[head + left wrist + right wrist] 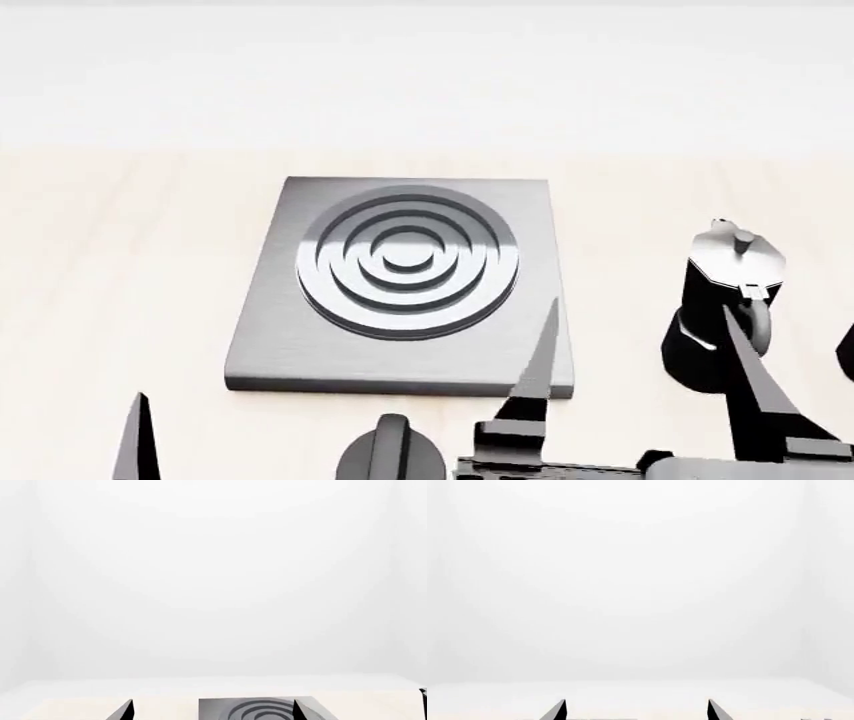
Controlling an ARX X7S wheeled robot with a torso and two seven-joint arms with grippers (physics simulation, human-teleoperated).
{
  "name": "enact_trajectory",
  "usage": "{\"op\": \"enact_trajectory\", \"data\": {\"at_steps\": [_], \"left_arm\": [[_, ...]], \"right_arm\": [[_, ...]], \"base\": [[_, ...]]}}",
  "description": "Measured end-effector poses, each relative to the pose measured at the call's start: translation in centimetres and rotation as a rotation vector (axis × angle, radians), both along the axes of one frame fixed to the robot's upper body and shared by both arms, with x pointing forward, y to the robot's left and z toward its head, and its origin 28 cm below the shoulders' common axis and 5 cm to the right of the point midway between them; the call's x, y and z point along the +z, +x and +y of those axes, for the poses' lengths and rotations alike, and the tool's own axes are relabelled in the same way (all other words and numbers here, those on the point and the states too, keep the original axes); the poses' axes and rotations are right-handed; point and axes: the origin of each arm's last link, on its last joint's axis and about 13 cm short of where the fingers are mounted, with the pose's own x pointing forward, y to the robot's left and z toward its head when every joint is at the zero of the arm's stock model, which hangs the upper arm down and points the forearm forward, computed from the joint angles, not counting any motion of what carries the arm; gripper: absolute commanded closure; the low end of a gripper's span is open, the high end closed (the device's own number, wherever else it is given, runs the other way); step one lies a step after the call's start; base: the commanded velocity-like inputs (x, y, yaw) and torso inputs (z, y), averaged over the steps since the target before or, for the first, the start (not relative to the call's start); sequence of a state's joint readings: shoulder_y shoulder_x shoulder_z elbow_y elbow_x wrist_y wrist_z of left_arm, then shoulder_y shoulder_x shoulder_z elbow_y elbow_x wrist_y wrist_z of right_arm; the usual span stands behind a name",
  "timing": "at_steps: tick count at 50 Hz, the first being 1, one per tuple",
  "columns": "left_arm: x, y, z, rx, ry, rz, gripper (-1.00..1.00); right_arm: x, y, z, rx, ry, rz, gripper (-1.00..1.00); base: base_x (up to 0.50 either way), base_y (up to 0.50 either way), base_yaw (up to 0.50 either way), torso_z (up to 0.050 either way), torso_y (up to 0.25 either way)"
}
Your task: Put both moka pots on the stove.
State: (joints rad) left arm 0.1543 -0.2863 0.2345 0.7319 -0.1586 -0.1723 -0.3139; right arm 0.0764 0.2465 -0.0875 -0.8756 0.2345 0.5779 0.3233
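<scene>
We see one moka pot (727,300) upright just right of the bare stove (400,370); the right gripper (641,370), jaws spread and empty, is nearest, pot at its right finger; the left gripper (212,710) also gapes.

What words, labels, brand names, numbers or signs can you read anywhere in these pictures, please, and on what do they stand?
None: no text shows in any view.
The stove, the moka pot and the round knob carry no lettering or marks.
</scene>
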Motion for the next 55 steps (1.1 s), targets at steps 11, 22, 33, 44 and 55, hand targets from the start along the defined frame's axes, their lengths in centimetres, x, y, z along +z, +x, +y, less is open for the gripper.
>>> {"op": "enact_trajectory", "data": {"at_steps": [11,22,33,44,55], "left_arm": [[0.1,0.0,0.2,0.006,-0.003,-0.003,-1.0],[0.1,0.0,0.2,0.009,-0.004,-0.004,-1.0],[0.1,0.0,0.3,0.016,-0.004,-0.007,-1.0],[0.2,0.0,0.4,0.02,-0.002,-0.008,-1.0],[0.3,-0.1,0.4,0.022,-0.002,-0.009,-1.0]], "right_arm": [[2.5,3.1,-1.8,-0.002,-0.066,0.089,-1.0],[4.1,5.3,-3.8,-0.01,-0.129,0.175,-1.0],[4.7,7.1,-6.1,-0.018,-0.139,0.272,-1.0],[4.1,8.6,-8.0,-0.014,-0.159,0.394,-1.0],[3.5,10.1,-9.3,-0.02,-0.155,0.483,-1.0]], "base": [[0.0,0.0,0.0,0.0,0.0],[0.0,0.0,0.0,0.0,0.0],[0.0,0.0,0.0,0.0,0.0],[0.0,0.0,0.0,0.0,0.0],[0.0,0.0,0.0,0.0,0.0]]}}
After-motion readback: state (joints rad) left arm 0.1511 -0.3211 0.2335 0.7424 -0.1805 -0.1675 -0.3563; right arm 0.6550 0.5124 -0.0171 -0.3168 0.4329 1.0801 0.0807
